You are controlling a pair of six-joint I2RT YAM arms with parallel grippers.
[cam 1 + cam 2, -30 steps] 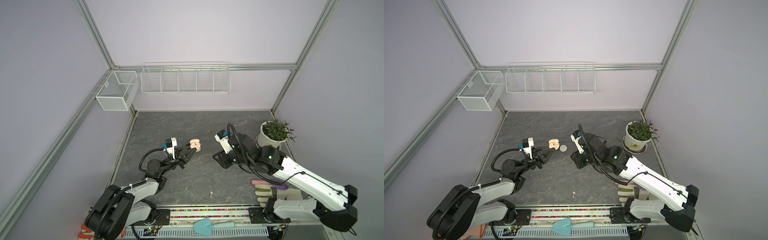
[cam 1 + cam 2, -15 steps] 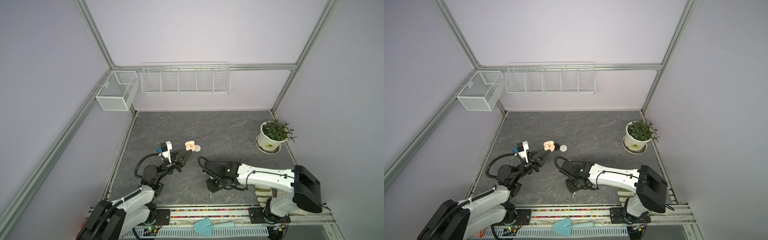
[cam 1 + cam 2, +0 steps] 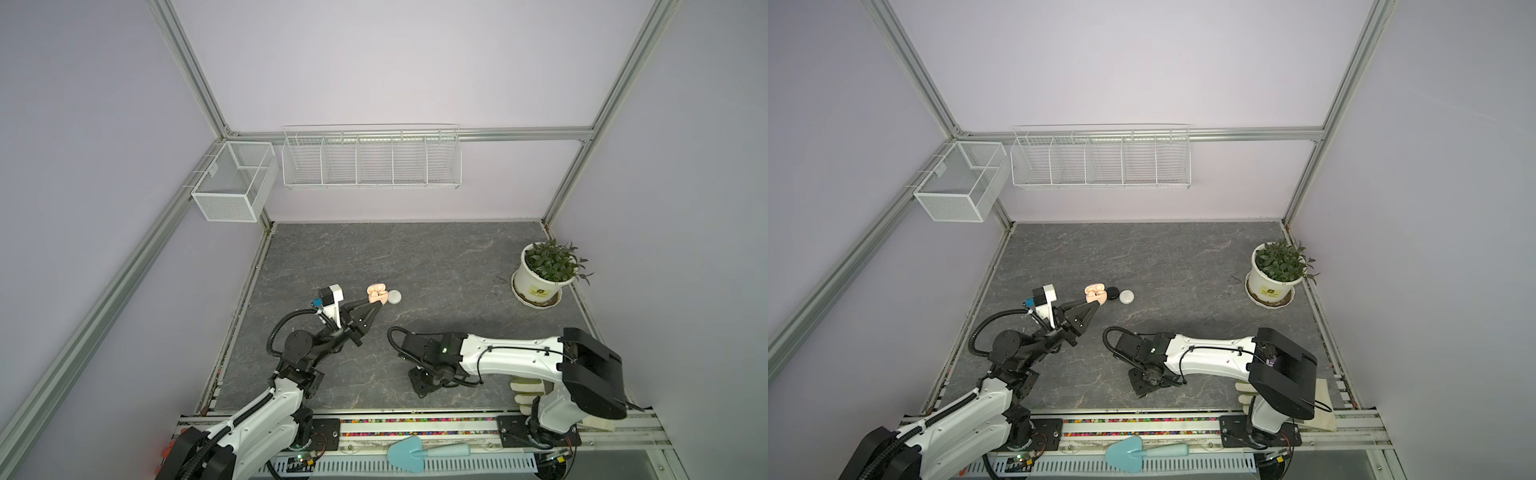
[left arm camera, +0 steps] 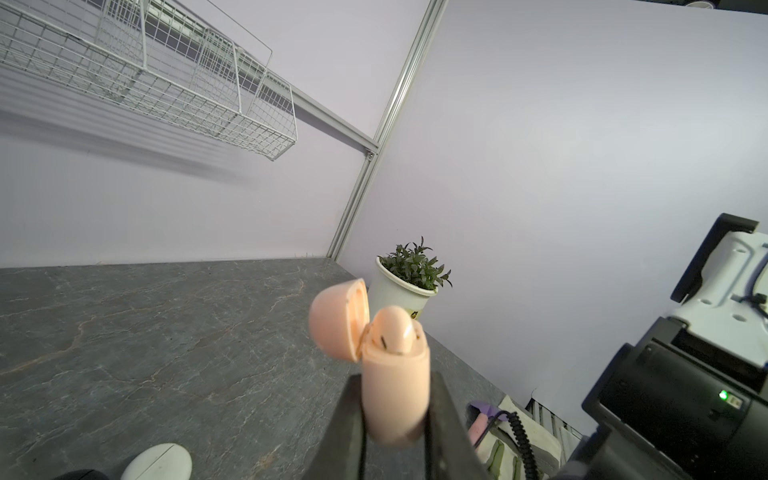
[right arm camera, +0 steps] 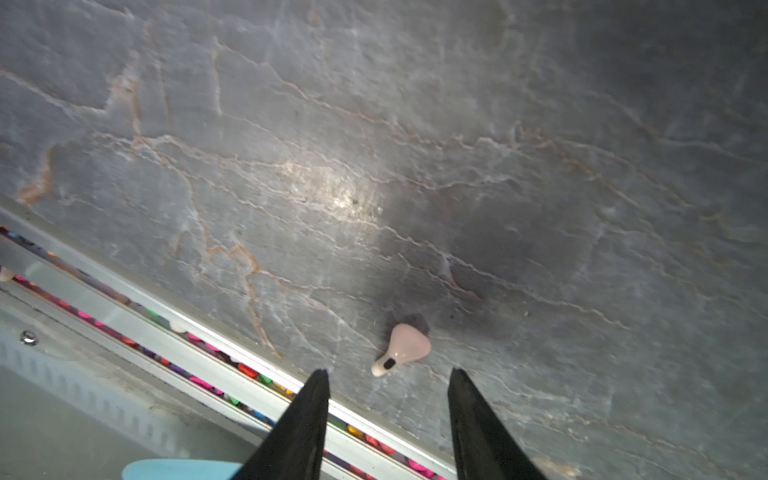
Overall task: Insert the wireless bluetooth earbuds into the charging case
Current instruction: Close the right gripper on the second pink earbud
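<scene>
Pink earbud (image 5: 401, 348) loose beneath down-pointed right pincer (image 5: 387, 370), jaws apart; left pincer (image 4: 394, 380) tight on open case (image 4: 395, 357).

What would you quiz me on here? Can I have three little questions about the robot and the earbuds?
1. True or false: the left gripper is shut on the pink case.
2. The pale pink earbud by the open right gripper lies: A inside the case, B on the table, C in mid-air.
3. Fill in: the pink case's lid is ____.
Key: 1 true; 2 B; 3 open.
</scene>
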